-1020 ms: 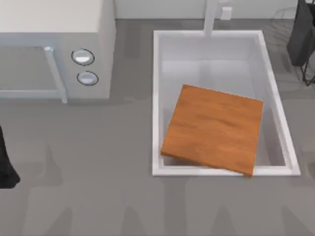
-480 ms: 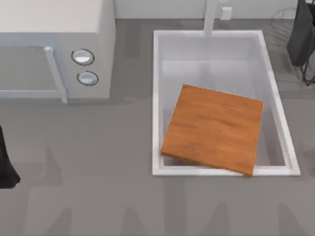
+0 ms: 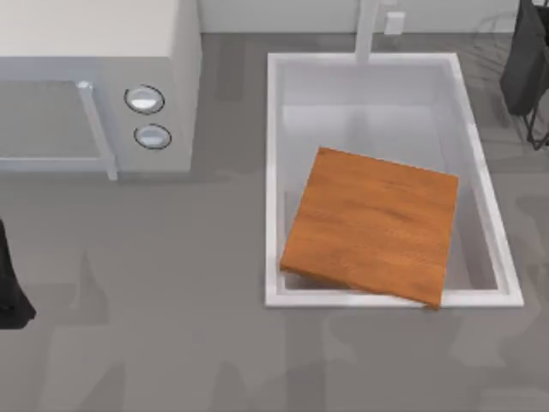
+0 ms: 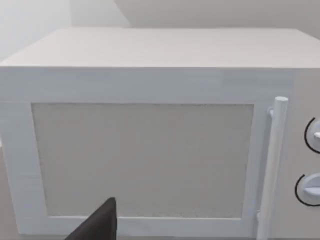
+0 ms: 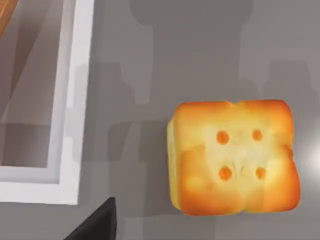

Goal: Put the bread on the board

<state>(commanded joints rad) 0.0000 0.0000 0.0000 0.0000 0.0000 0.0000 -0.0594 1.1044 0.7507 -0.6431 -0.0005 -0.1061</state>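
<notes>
Golden-orange bread (image 5: 234,156) sits on the grey desk (image 5: 200,60) just outside the white sink (image 3: 273,172) rim, right arm looking straight down at it, board (image 3: 371,225) tilted in the sink, can't tell how either arm's jaws stand.

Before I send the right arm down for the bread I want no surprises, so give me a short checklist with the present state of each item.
1. Bread under the right wrist camera: ok, it lies flat on the grey table.
2. Space around the bread: ok, it sits apart from the white sink rim.
3. Board top free for the drop: ok, nothing lies on it.
4. Board steady: not ok, it rests tilted in the sink, one corner over the rim.
5. Right gripper fingers open: cannot tell.
6. Left arm out of the way: ok, its camera faces the microwave, far from the sink.
</notes>
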